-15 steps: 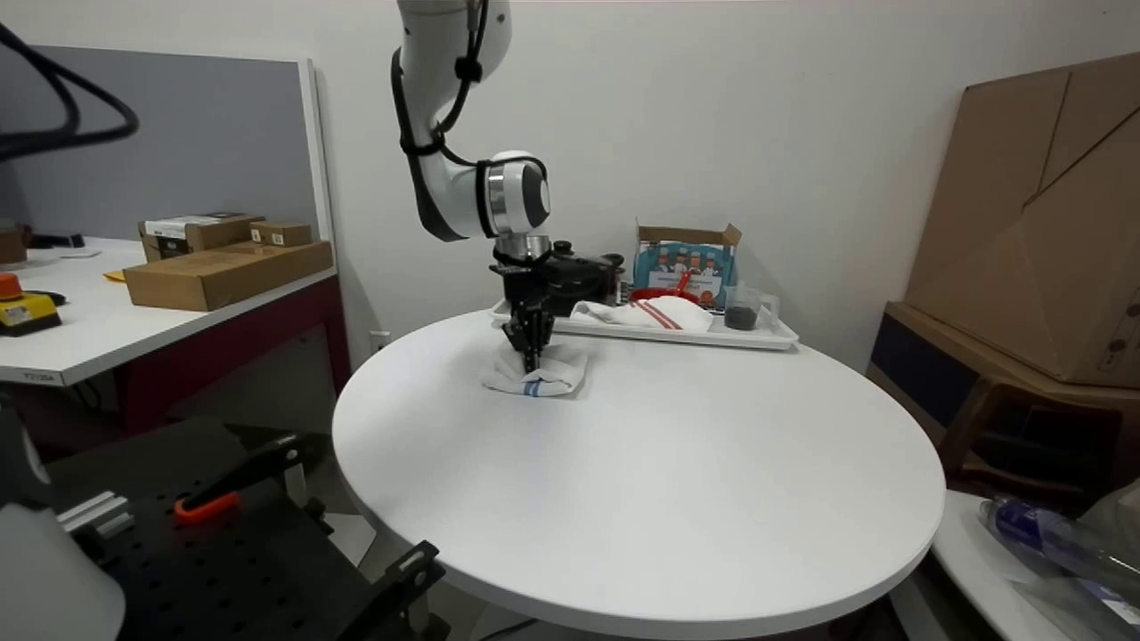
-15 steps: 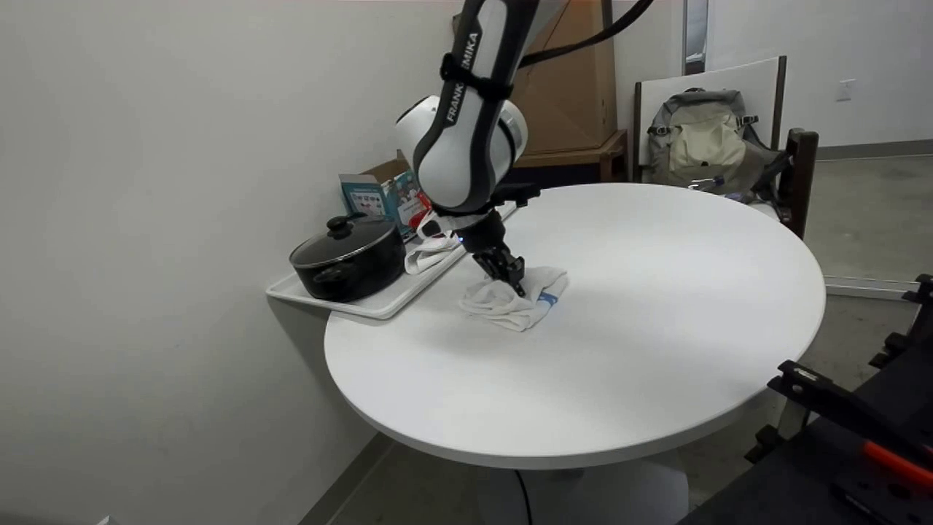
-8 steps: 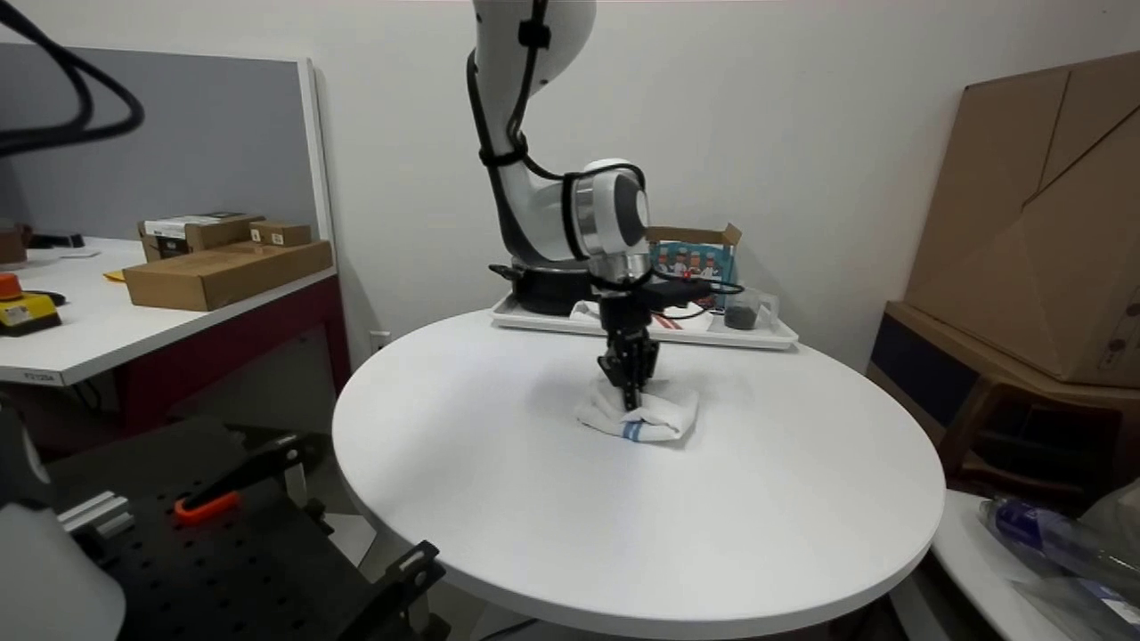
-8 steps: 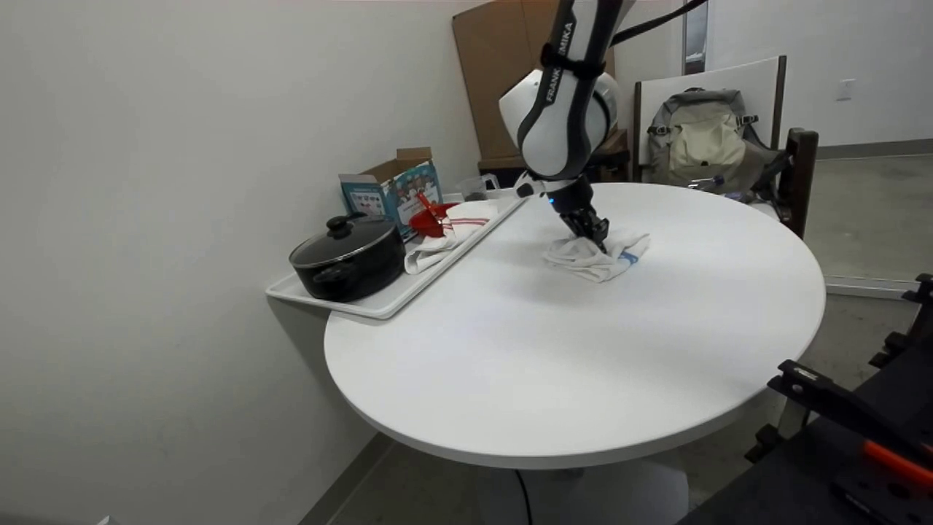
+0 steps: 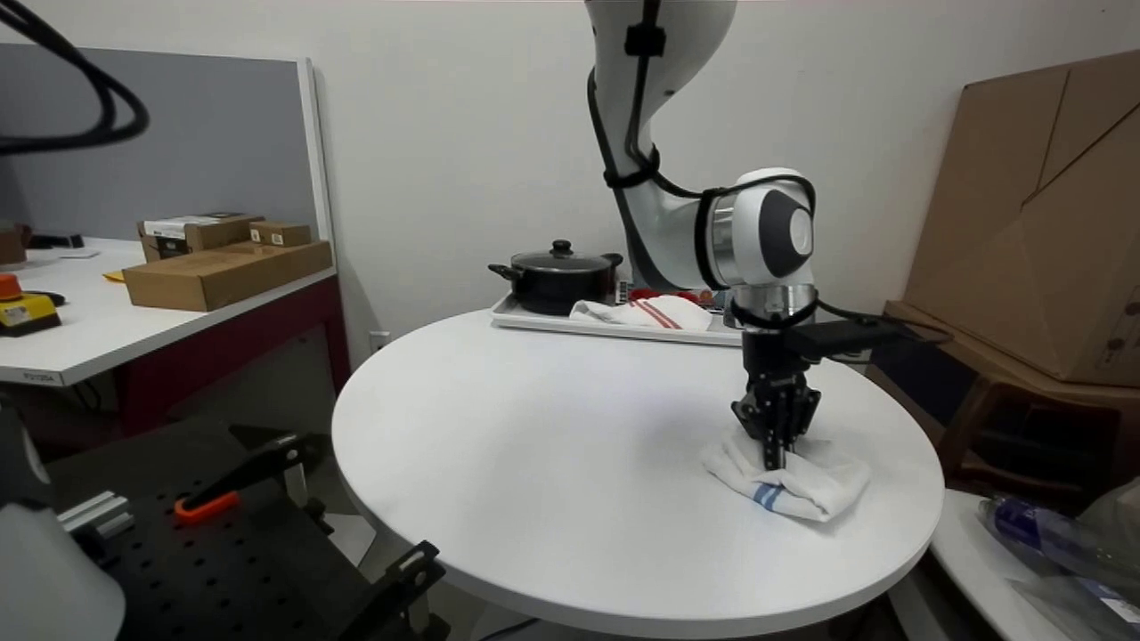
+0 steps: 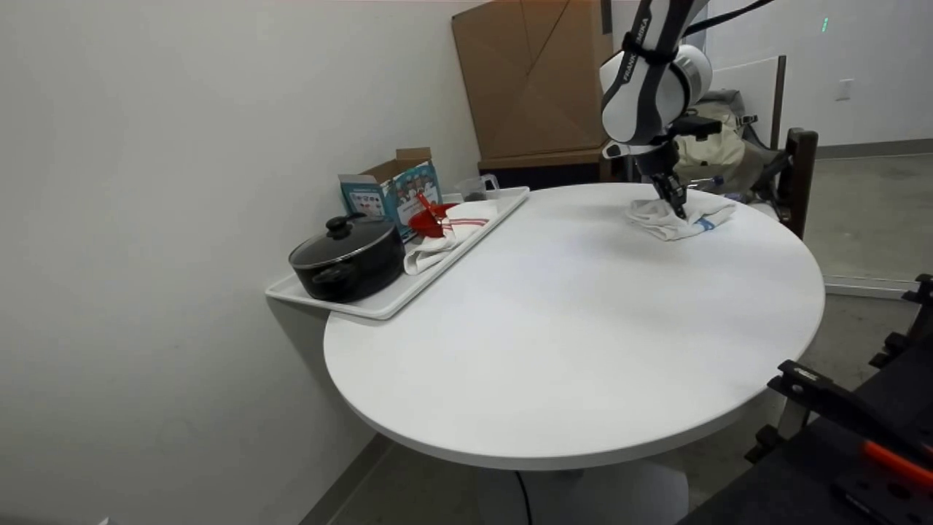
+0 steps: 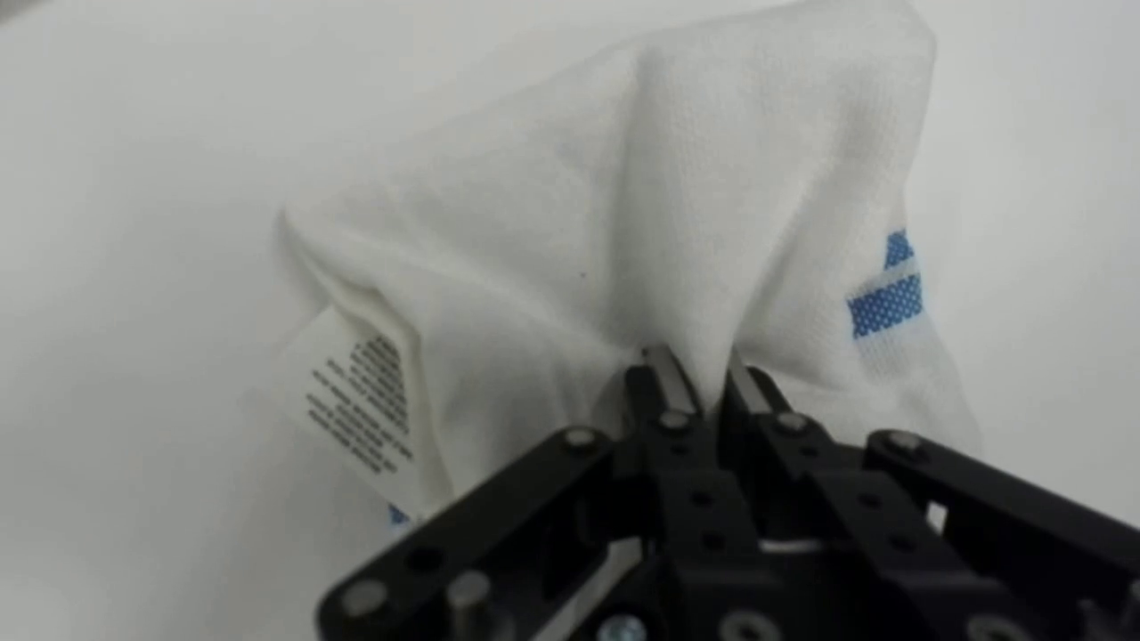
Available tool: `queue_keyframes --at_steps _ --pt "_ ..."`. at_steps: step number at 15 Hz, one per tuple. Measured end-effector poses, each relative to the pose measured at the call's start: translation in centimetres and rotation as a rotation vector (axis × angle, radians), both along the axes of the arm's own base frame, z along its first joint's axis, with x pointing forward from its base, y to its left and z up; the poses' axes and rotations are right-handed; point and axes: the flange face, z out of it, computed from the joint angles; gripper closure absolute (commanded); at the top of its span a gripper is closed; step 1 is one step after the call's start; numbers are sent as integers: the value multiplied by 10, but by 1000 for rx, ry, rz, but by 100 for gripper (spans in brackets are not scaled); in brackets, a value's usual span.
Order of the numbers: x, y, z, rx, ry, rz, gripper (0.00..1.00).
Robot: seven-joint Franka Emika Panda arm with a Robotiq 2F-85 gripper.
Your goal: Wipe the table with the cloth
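Tbl (image 5: 570, 499): hand (image 7: 702, 378) tip-down w/ cloth (image 7: 614, 231)

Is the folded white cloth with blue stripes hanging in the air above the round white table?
No, the cloth lies rumpled on the table, pinched by the black end effector.

My glossy white, rounded arm (image 5: 677, 236) has dark grey inlays. White lettering (image 6: 642, 30) on one dark strip, partly covered by a black strap (image 6: 651, 51). Black cables (image 5: 639, 98) run along the outside. Silver metal collar (image 5: 773, 301) at my wrist; dark oval end cap (image 5: 775, 245) above it. My black, jointed two-finger gripper (image 7: 699, 378) shows round grey screw heads (image 7: 580, 438); my slim black fingers (image 7: 681, 467) carry pale grey strips (image 7: 671, 381).
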Motion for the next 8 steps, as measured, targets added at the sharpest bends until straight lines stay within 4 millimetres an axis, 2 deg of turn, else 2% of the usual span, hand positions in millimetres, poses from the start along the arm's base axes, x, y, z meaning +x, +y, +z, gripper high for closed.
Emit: queue_keyframes --at_steps 2,4,6,8 --pt "-1 -8 0 6 3 -24 97" --pt "-1 5 0 19 14 -12 97" --pt "-4 37 0 51 31 30 97" --pt "-13 83 1 96 57 97 97"
